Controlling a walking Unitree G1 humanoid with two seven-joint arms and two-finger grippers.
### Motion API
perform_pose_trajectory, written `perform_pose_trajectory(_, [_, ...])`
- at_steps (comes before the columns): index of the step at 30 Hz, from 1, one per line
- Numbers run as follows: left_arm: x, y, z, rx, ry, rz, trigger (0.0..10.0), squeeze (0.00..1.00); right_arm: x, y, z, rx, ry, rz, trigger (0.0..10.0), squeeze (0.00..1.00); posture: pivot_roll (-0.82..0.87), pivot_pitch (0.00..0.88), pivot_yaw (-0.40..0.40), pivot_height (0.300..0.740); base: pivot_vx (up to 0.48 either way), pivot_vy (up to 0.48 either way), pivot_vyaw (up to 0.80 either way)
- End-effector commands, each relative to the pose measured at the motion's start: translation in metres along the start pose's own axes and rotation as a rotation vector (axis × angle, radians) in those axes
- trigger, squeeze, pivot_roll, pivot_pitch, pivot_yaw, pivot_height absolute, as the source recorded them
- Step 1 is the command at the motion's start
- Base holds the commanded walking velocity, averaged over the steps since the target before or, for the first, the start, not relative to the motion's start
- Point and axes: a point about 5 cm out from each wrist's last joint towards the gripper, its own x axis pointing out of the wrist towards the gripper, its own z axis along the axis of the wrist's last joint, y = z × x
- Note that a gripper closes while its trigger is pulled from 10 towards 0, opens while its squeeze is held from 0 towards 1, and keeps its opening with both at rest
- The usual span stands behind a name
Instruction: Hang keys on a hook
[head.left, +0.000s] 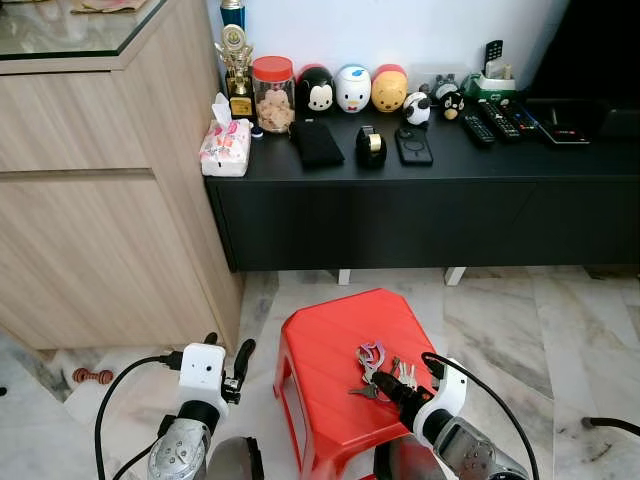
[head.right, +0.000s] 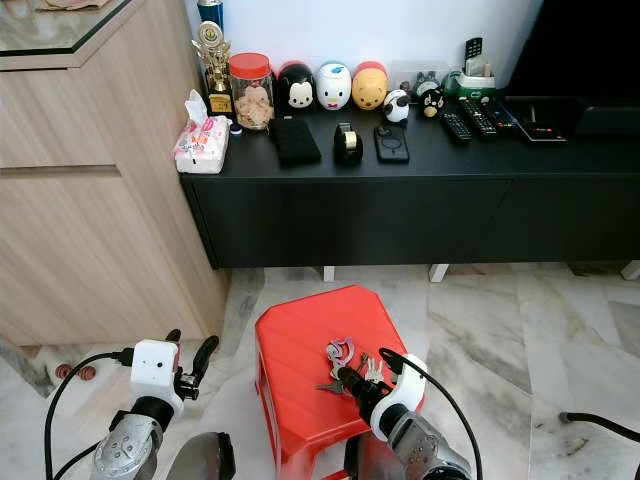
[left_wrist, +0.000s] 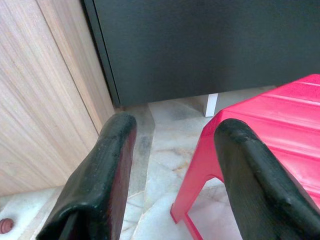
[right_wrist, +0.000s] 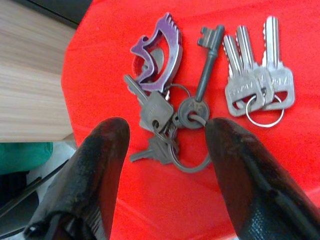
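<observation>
The right pincer, fingers spread and empty, hovers with the keys on the red stool lying just ahead between its tips.

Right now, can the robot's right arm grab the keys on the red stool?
Probably yes. The right gripper hangs open just over the keys lying flat on the red stool, its fingers either side of the big ring, with nothing between.

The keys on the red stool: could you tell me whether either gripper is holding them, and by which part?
Nothing is held. The right gripper hovers open over the keys lying on the red stool; the left gripper is open too.
</observation>
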Motion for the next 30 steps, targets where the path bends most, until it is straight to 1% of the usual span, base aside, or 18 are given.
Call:
perform_pose_trajectory(1, [-0.003,0.0,-0.004,0.001,0.009,0.002,10.0,0.0,0.0,-0.001,0.003,0.011,-0.015,-0.004,10.0,0.0,-0.01,0.055,-0.056,0.618,0.0,0.0,0.0])
perform_pose_trajectory(9, [-0.005,0.0,-0.004,0.002,0.009,0.001,10.0,0.0,-0.002,-0.006,0.0,0.013,-0.005,-0.022,10.0,0.0,-0.01,0.059,-0.056,0.618,0.0,0.0,0.0])
perform_pose_trajectory(19, [-0.009,0.001,-0.004,0.007,0.01,0.001,10.0,0.0,-0.005,-0.012,-0.006,0.019,0.01,-0.041,10.0,0.0,0.0,0.087,-0.051,0.618,0.0,0.0,0.0])
perform_pose_trajectory(24, [-0.011,0.0,-0.003,0.009,0.01,-0.002,10.0,0.0,-0.004,-0.011,-0.005,0.018,0.008,-0.03,10.0,0.0,0.0,0.096,-0.049,0.618,0.0,0.0,0.0])
perform_pose_trajectory(26, [-0.012,-0.001,-0.001,0.017,0.006,-0.008,10.0,0.0,-0.002,-0.005,-0.003,0.009,0.007,0.005,10.0,0.0,0.01,0.104,-0.05,0.618,0.0,0.0,0.0])
perform_pose_trajectory(30, [-0.013,-0.001,-0.001,0.018,0.006,-0.009,10.0,0.0,-0.001,-0.004,-0.003,0.006,0.009,0.016,10.0,0.0,0.01,0.107,-0.05,0.618,0.0,0.0,0.0])
